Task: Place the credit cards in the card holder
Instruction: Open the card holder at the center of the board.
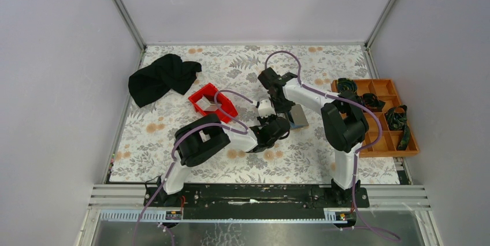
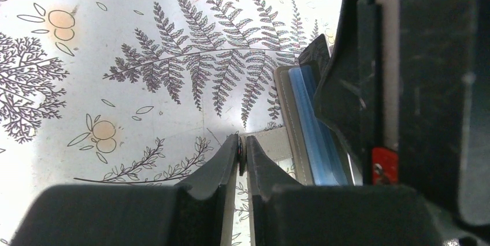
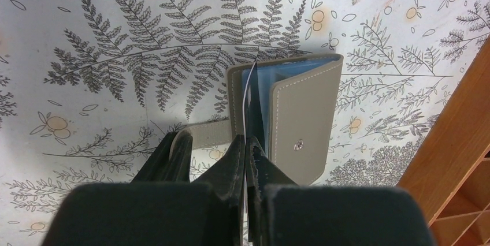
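Observation:
The grey card holder (image 3: 303, 119) lies on the floral table, spread open with blue inner sleeves (image 2: 312, 125) showing. My right gripper (image 3: 247, 151) is shut on a thin whitish credit card (image 3: 247, 99), held on edge with its far end between the holder's sleeves. My left gripper (image 2: 242, 152) is shut on the tip of the holder's grey closing strap (image 3: 205, 133), just left of the holder. From above, both grippers meet at the card holder (image 1: 299, 117), the left gripper (image 1: 286, 125) from the near left and the right gripper (image 1: 283, 112) from behind.
A red plastic bin (image 1: 212, 101) with something white inside stands left of the grippers. A black cloth (image 1: 162, 78) lies at the back left. An orange compartment tray (image 1: 381, 116) with dark items runs along the right edge, close to the holder.

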